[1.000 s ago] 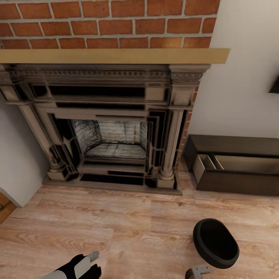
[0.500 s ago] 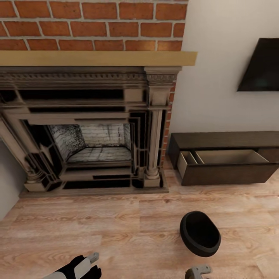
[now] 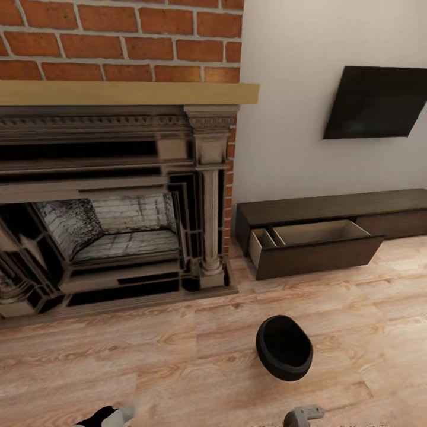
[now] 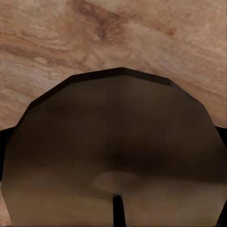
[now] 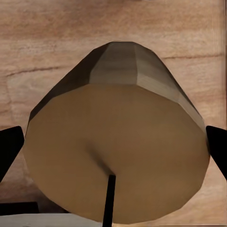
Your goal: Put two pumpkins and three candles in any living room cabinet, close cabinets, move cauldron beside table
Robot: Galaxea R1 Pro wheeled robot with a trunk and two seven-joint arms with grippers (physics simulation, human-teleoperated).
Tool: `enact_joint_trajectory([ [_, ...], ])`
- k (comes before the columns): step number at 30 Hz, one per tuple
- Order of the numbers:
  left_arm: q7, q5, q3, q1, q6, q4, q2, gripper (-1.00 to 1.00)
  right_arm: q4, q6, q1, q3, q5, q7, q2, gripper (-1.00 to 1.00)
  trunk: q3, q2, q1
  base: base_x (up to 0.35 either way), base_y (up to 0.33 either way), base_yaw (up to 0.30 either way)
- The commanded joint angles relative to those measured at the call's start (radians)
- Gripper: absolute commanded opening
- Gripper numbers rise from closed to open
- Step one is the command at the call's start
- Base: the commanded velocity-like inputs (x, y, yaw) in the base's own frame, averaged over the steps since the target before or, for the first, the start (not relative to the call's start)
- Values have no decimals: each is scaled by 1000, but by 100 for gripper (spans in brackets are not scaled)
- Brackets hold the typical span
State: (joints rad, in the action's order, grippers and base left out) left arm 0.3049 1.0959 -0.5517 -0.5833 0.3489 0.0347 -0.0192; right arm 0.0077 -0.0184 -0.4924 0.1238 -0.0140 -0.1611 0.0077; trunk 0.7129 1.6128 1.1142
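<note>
A grey-beige candle [image 4: 113,151] with a dark wick sits between the dark fingers [image 4: 3,138] of my left gripper [image 3: 111,417], which is shut on it. A second candle [image 5: 118,146] is held the same way in my right gripper [image 3: 302,415], whose fingers [image 5: 9,146] press its sides. The black cauldron [image 3: 284,347] stands on the wood floor just ahead of my right gripper. The low dark-brown cabinet [image 3: 332,207] runs along the wall at the right. Its left drawer [image 3: 314,240] is pulled out and looks bare inside. No pumpkins are in view.
A large stone fireplace [image 3: 118,201] with a tan mantel [image 3: 130,92] under red brick takes up the left. A black TV [image 3: 376,102] hangs on the white wall above the cabinet. Wood floor [image 3: 178,356] stretches between me and both.
The head view has swung right: fireplace, cabinet and cauldron have slid left in the picture and the TV has come into sight. My left gripper shows lower at the bottom edge.
</note>
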Motion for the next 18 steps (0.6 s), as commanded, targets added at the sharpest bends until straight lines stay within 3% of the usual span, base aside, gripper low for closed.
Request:
enact_joint_trajectory([
  [1,-1,4,9,11,-1,9,0,-100,0,0,0,0,-1,0,0,-100,-1,0,0,0,0,-277],
  [6,-1,4,9,88,-1,20,-9,-100,0,0,0,0,-1,0,1,-100,-5,0,0,0,0,-276],
  [18,-1,4,9,100,-1,20,-11,-100,0,0,0,0,-4,0,2,-100,-15,0,0,0,0,-276],
])
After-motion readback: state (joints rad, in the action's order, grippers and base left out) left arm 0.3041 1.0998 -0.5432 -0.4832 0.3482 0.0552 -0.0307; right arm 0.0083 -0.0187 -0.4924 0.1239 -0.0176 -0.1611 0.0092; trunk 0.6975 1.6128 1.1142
